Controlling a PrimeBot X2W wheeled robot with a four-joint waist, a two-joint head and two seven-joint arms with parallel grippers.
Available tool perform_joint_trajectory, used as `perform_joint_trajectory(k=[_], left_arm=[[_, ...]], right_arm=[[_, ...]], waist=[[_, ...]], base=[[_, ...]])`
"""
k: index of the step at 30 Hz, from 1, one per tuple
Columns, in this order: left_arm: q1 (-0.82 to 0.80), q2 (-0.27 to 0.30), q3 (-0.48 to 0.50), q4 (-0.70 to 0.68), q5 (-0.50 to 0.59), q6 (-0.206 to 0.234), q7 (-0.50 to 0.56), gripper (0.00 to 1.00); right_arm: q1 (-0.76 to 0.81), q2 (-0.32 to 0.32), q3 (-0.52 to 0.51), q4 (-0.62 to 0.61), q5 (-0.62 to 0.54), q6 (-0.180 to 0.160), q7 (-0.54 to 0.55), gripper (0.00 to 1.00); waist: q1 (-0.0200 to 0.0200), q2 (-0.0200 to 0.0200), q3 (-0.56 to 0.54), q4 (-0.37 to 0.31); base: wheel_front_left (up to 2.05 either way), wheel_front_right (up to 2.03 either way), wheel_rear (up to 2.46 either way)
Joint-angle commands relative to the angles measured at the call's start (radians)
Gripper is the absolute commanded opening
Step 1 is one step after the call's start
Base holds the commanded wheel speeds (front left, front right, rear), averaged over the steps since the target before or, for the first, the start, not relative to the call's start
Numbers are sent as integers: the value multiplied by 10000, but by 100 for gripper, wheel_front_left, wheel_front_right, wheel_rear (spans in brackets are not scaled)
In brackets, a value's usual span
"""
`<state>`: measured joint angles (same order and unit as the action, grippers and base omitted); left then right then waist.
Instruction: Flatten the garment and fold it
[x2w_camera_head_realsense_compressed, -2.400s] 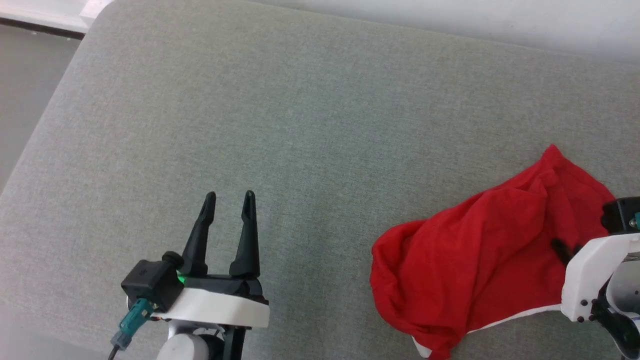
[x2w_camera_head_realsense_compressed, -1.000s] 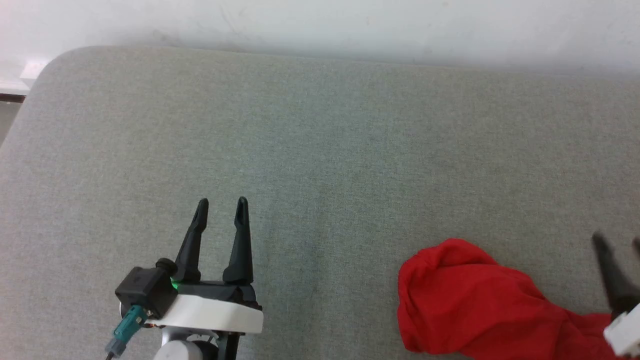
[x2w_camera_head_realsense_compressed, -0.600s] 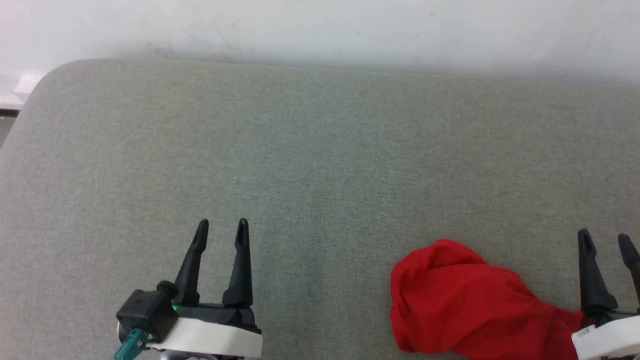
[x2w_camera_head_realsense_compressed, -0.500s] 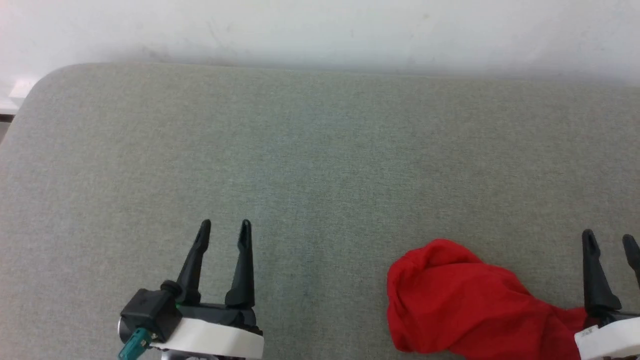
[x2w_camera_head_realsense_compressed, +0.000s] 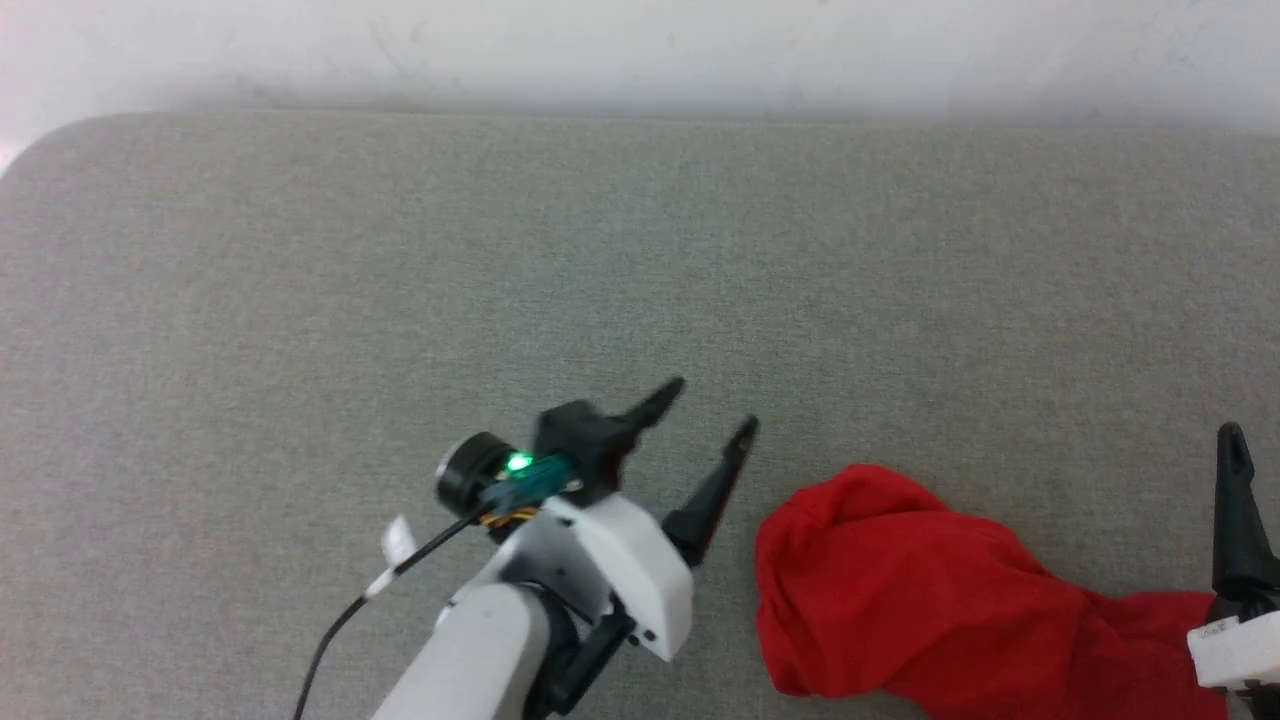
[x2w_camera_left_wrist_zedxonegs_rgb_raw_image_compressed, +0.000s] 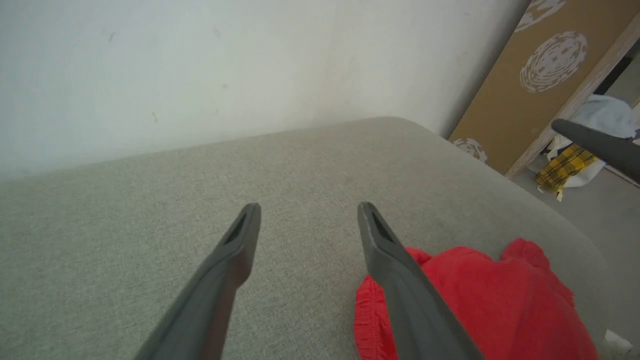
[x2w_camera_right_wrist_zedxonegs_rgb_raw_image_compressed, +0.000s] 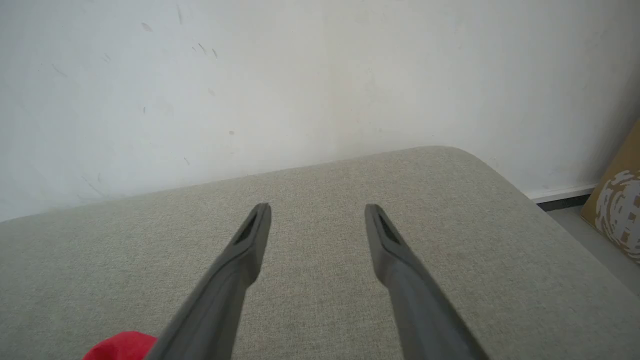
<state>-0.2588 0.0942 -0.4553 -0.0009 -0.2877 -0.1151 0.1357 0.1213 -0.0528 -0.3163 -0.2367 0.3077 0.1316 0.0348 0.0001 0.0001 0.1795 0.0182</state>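
The garment (x2w_camera_head_realsense_compressed: 900, 590) is a crumpled bright red heap on the grey cushion (x2w_camera_head_realsense_compressed: 500, 250), at the lower right of the head view. My left gripper (x2w_camera_head_realsense_compressed: 712, 408) is open and empty. It is angled up and to the right, with its fingertips just left of the heap's left edge. In the left wrist view the garment (x2w_camera_left_wrist_zedxonegs_rgb_raw_image_compressed: 480, 295) lies to the right of my open left gripper (x2w_camera_left_wrist_zedxonegs_rgb_raw_image_compressed: 308, 210), partly behind the right finger. My right gripper (x2w_camera_head_realsense_compressed: 1266, 445) stands at the frame's right edge beside the heap. The right wrist view shows my right gripper (x2w_camera_right_wrist_zedxonegs_rgb_raw_image_compressed: 317, 210) open above bare cushion, and a scrap of the garment (x2w_camera_right_wrist_zedxonegs_rgb_raw_image_compressed: 122, 346) at the bottom left.
A white wall (x2w_camera_head_realsense_compressed: 640, 45) runs along the cushion's far edge. In the left wrist view a brown printed board (x2w_camera_left_wrist_zedxonegs_rgb_raw_image_compressed: 530, 75) leans past the cushion's rounded right end. Yellow plaid cloth (x2w_camera_left_wrist_zedxonegs_rgb_raw_image_compressed: 565, 165) lies on the floor beside it. Bare cushion stretches left of the garment.
My left arm has swung right across the cushion, and its gripper has turned to point up-right beside the garment. The right gripper has risen and moved across. The left stayed open, and the right has opened.
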Motion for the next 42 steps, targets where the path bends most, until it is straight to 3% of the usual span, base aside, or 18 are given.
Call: perform_joint_trajectory(k=[1,11,19,20,21,29,42], left_arm=[[-246,68,-201,172,-92,-83,253,100],[-1620,455,-2114,1799,-1420,-152,2377,100],[-2044,784,-2974,2764,-1649,-154,3178,100],[-2077,807,-3098,2879,-1684,-154,3226,54],[-2136,834,-3218,2950,-1690,-154,3186,0],[-3162,635,-2745,2987,-1562,-43,1592,0],[-7096,463,-2171,2663,-1125,-123,257,0]], right_arm=[[-153,25,4,12,-2,-9,29,100],[-304,25,228,175,199,-9,77,100],[-467,26,286,291,320,-9,25,100],[-489,26,298,320,344,-9,3,100],[-509,26,309,353,370,-9,-21,100],[-571,26,237,689,525,-9,-200,100],[-787,26,532,1083,580,-9,-337,100]], waist=[[-1,-1,154,-156],[-1,-1,781,-751],[-1,-1,1086,-1086],[-1,-1,1098,-1111],[-1,-1,1106,-1138],[-1,-1,802,-1195],[-1,-1,330,-1394]], base=[[0,0,0],[0,0,0],[0,0,0],[0,0,0],[0,0,0],[0,0,0],[0,0,0]])
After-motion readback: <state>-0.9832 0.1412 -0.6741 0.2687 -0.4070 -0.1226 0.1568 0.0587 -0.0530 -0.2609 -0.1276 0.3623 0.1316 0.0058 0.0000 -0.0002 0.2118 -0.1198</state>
